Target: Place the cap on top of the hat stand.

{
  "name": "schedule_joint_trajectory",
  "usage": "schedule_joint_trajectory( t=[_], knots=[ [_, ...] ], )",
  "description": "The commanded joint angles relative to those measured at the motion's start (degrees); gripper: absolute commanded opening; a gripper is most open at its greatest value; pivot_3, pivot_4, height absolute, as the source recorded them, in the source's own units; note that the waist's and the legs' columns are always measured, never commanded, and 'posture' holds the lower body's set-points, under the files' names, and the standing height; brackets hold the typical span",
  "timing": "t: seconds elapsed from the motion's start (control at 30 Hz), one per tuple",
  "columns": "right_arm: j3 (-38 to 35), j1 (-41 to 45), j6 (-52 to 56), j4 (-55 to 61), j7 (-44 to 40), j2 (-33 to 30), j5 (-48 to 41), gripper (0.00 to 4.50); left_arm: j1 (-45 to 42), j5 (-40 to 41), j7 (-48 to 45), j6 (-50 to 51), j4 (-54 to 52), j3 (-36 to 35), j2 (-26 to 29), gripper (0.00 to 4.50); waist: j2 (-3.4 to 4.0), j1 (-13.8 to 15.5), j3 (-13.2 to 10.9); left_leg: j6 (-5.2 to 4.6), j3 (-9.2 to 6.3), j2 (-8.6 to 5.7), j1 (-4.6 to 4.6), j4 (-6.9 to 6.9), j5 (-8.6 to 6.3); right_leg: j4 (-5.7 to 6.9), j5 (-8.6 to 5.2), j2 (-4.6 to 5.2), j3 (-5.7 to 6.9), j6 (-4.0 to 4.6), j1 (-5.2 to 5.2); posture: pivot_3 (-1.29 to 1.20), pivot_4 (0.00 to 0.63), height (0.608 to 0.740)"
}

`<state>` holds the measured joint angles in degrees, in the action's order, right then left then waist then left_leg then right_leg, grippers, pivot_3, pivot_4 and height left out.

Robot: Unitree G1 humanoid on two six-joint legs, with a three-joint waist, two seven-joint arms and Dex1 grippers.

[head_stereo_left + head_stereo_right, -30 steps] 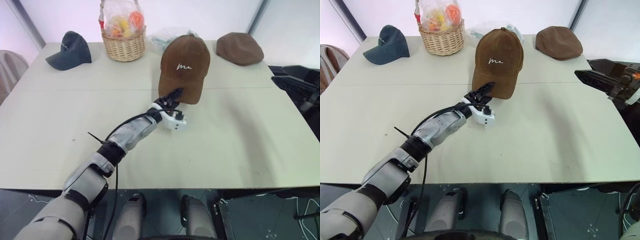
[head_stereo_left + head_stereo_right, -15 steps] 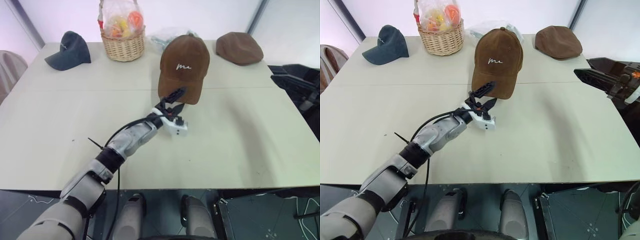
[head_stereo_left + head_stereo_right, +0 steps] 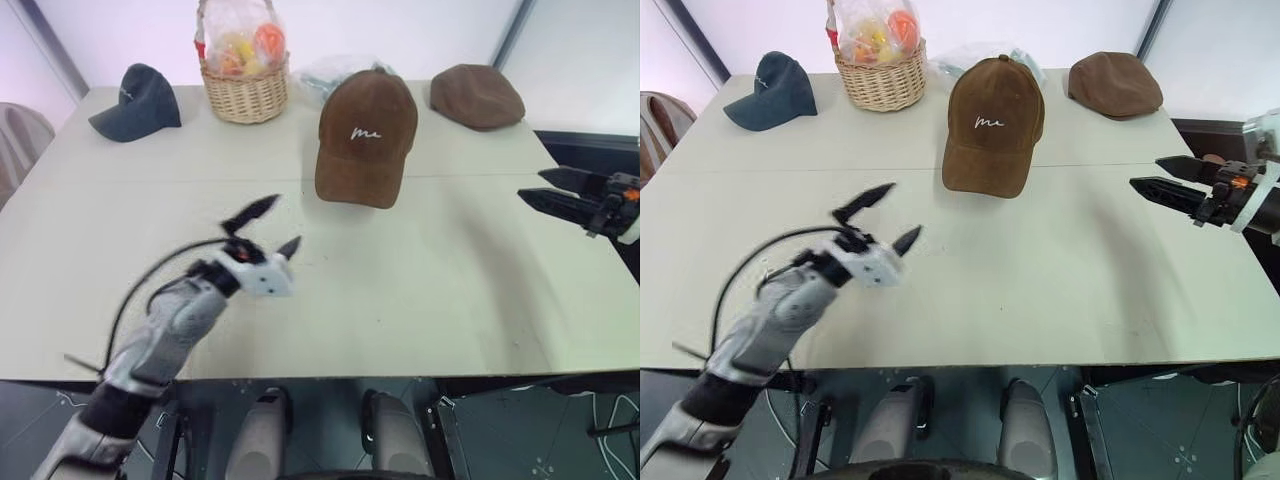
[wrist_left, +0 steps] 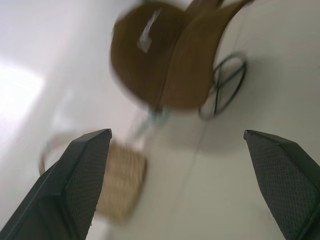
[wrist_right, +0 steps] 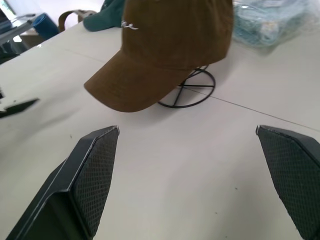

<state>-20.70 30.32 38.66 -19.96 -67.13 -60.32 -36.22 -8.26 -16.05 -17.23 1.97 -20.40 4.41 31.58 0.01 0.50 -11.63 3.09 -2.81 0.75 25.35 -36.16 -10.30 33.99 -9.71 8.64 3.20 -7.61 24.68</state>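
Observation:
The brown cap (image 3: 365,135) with white script sits on top of the hat stand, brim toward me. Of the stand, the black wire base (image 5: 187,95) and a bit of stem show under the cap; the base (image 4: 229,85) also shows in the left wrist view. My left gripper (image 3: 278,222) hangs open and empty over the table, well to the left of the cap and nearer to me. My right gripper (image 3: 1147,171) is open and empty at the table's right edge, pointing toward the cap from a distance.
At the table's back stand a dark navy cap (image 3: 138,97) on the left, a wicker basket (image 3: 245,80) holding bagged fruit, a clear plastic bag (image 3: 330,72) behind the stand, and a brown flat cap (image 3: 477,95) on the right. A seam runs across the table (image 3: 450,290).
My left gripper has let go of the cap's brim and pulled back to the left, rolling and opening wide. The cap stays on the stand. My right gripper has sunk a little into view.

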Motion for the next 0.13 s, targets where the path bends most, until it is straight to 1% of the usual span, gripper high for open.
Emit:
schedule_joint_trajectory(
  t=[0.03, 0.13],
  knots=[
    [0.0, 1.69, -1.8, -1.25, -1.07, 0.46, 0.55, 4.5, -0.36, 11.75, -1.06, 19.02, -6.37, -11.24, -4.96, 4.44, 0.0, 0.04, 0.0, 0.0, 0.0, 0.01, 0.0, -0.02, 0.0, -0.02, 0.0, -0.01, 0.01, 0.0, -0.05, 0.0, 0.15, 0.74],
    [1.11, 2.4, -2.25, -2.6, -1.2, 1.69, 1.27, 4.5, -2.56, 18.39, 1.63, 29.25, -7.93, -20.42, -9.3, 4.44, -0.01, -0.02, 0.01, -0.01, -0.01, 0.03, 0.0, -0.07, 0.0, -0.11, -0.01, -0.01, 0.02, -0.01, -0.16, 0.0, 0.15, 0.74]
  ],
)
